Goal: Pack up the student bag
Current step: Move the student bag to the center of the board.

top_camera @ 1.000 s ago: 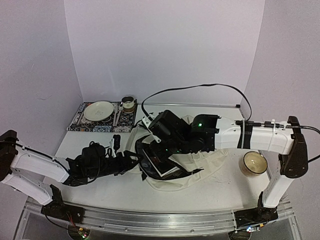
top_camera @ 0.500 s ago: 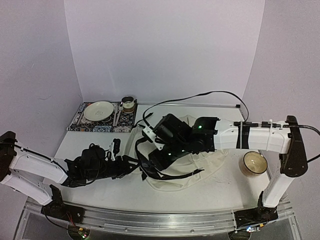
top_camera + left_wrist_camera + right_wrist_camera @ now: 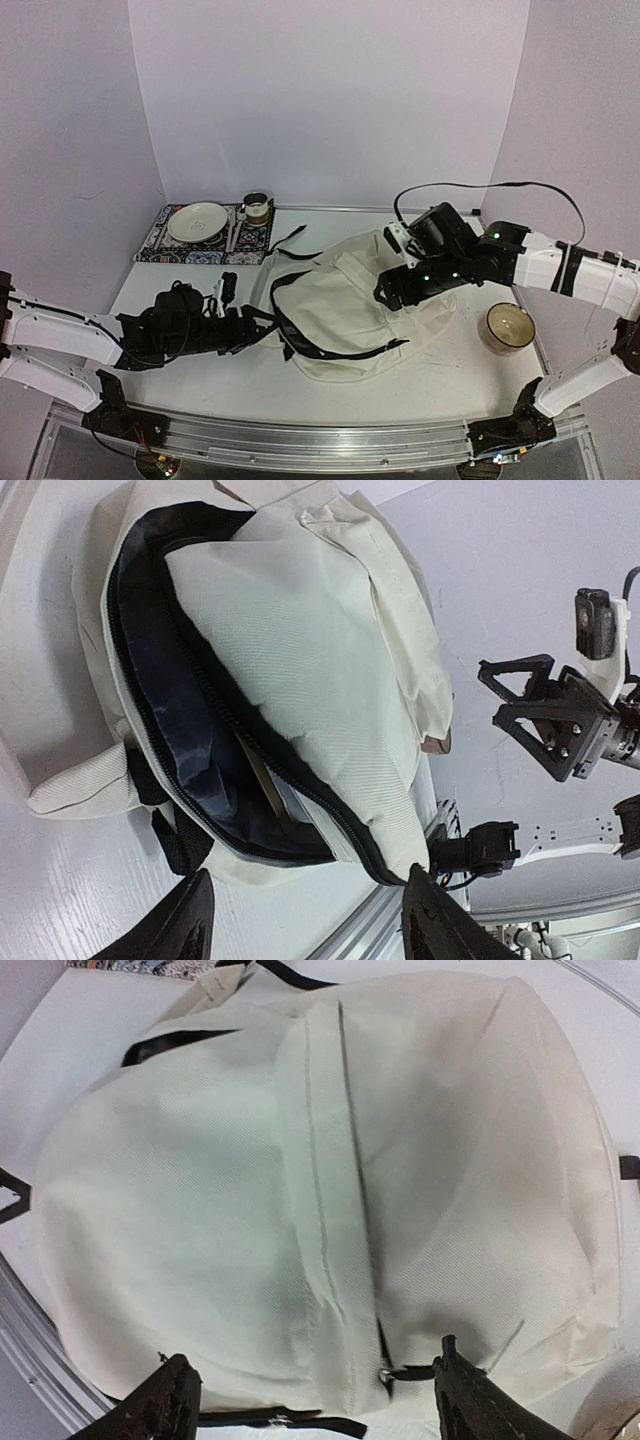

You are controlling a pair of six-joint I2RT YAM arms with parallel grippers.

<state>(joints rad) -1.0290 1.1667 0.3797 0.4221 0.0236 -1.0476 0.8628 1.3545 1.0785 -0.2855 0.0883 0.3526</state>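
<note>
Pale lilac walls (image 3: 330, 100) are closing in a white counter (image 3: 180, 385). The student bag (image 3: 350, 310) is lying flat near the counter's middle, a little toward the near edge, with its black zipper mouth (image 3: 190, 750) gaping toward the left edge. Something flat is showing inside the dark lining, and we cannot tell what. We are seeing the left tool (image 3: 315, 925) released, its fingers spread wide just in front of that mouth and gripping nothing, with the black straps (image 3: 283, 318) bunching right beside it. The right tool (image 3: 315, 1400) is likewise released and empty, hanging above the bag's cream top on the side toward the right edge.

We are judging the soft mouth to be the main risk. With neither tool pinning the flap, it could be sagging shut before anything goes in. A push from the left would then be shoving the whole bag toward the right edge rather than filling it. The loose straps could be snagging a left finger, and a tug on the fabric could be spilling the contents through the undone zipper. Farther out, the bowl (image 3: 508, 326) near the right edge is sitting close under the right arm and could be knocked. The placemat (image 3: 160, 245), plate (image 3: 197, 221) and cup (image 3: 257, 208) at the far left corner are lying well apart.
</note>
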